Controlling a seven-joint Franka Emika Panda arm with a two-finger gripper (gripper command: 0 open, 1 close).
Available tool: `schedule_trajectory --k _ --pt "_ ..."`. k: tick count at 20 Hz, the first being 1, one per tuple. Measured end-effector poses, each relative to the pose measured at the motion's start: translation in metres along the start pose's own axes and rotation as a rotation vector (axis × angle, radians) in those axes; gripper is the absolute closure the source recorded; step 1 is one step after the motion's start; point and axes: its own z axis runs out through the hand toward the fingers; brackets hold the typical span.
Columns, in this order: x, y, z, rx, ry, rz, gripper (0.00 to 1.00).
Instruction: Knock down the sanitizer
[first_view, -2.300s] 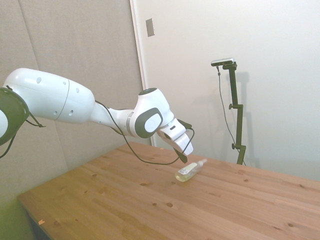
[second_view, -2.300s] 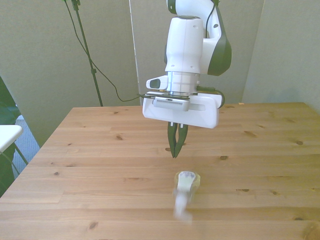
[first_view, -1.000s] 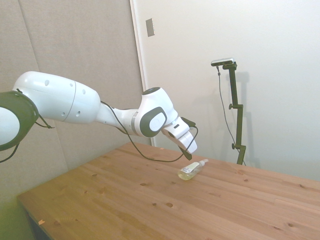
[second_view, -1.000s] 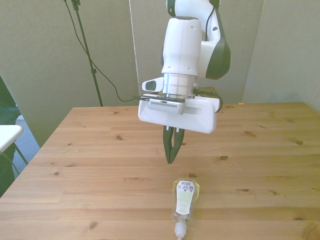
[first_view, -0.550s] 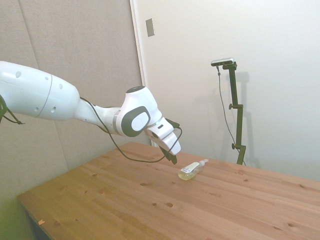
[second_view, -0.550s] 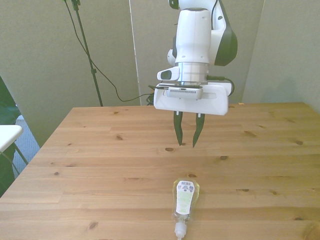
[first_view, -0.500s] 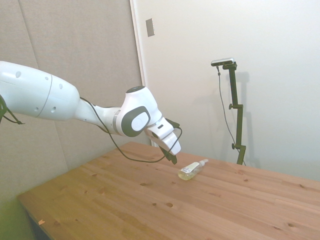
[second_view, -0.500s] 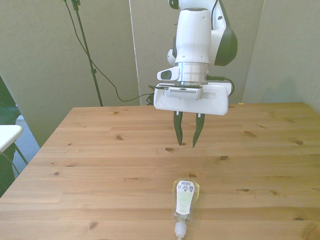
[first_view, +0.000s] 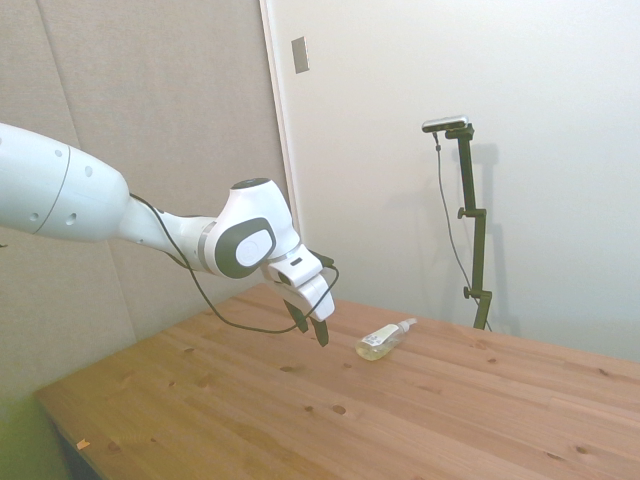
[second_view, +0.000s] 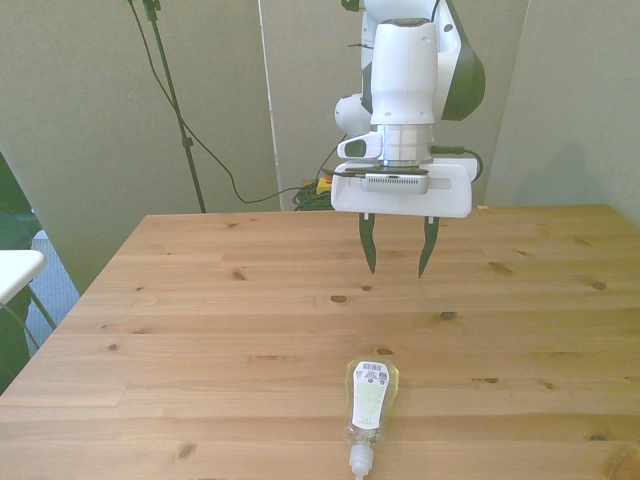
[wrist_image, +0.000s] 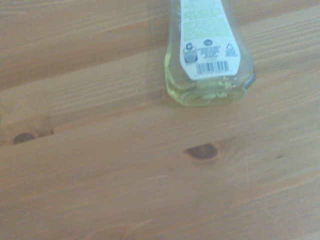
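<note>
The gripper hangs above the table with its two dark fingers spread well apart and pointing down, nothing between them and nothing touching them; their tips are clear of the wood. In the side view the gripper sits at the end of the white arm, tilted slightly, with a black cable looping from the wrist back along the forearm. The sanitizer lies on its side on the table, apart from the gripper and nearer the camera in the front view, its base toward the fingers and its white pump top pointing at the near edge, where the nozzle is almost cut off by the picture's lower border. In the side view the sanitizer rests flat just beyond the gripper, with a gap of bare wood between them. The wrist view shows only the base end of the sanitizer, with yellowish liquid pooled at the bottom and a pale label bearing a barcode; the rest of the bottle runs out of the picture, and the small print is too blurred to read. A dark knot in the wood lies near the base.
</note>
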Motion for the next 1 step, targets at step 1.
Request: schedule_trajectory --k 1 --pt "-0.003 0.0013 -0.0001 -0.008 -0.014 -0.007 0.0"
